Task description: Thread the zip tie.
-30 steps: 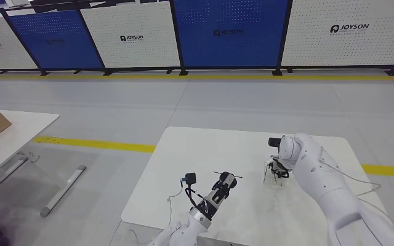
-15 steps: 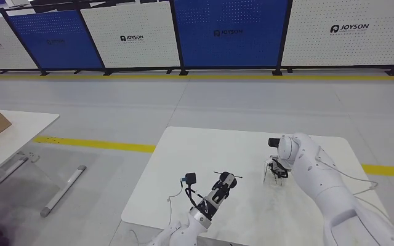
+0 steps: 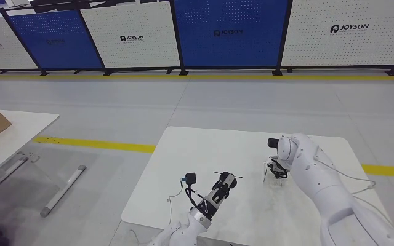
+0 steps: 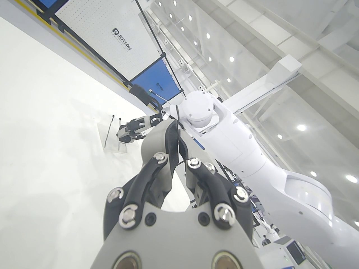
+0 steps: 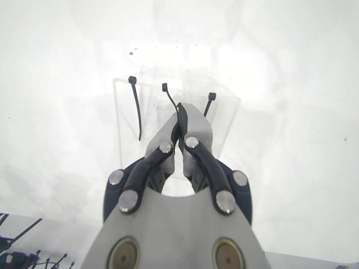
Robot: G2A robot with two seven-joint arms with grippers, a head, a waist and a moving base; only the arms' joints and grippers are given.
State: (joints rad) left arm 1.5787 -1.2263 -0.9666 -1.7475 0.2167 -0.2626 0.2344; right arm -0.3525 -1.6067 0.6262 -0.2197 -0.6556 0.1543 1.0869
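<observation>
A clear stand [image 5: 123, 141] on the white table [image 3: 184, 160] holds three black zip ties upright. My right gripper [image 5: 181, 110] is shut on the middle zip tie [image 5: 170, 96], just below its head. One zip tie [image 5: 137, 104] stands free on one side, and another [image 5: 209, 102] is partly hidden behind a finger. From above, the right gripper [image 3: 277, 170] sits over the stand at the table's right. My left gripper [image 3: 226, 180] is near the front middle, raised and shut on a thin zip tie [image 3: 237, 176] that sticks out sideways. The left wrist view shows the right gripper [image 4: 126, 134] at the stand [image 4: 112, 144].
The table's surface lies bare between the two grippers and toward the far edge. A second table corner [image 3: 24, 123] shows at the far left, across the floor. Several dark loose ties [image 5: 16, 256] lie at one corner of the right wrist view.
The right arm has shifted very slightly to the left while its gripper stays at the stand. The left arm and its zip tie have not moved.
</observation>
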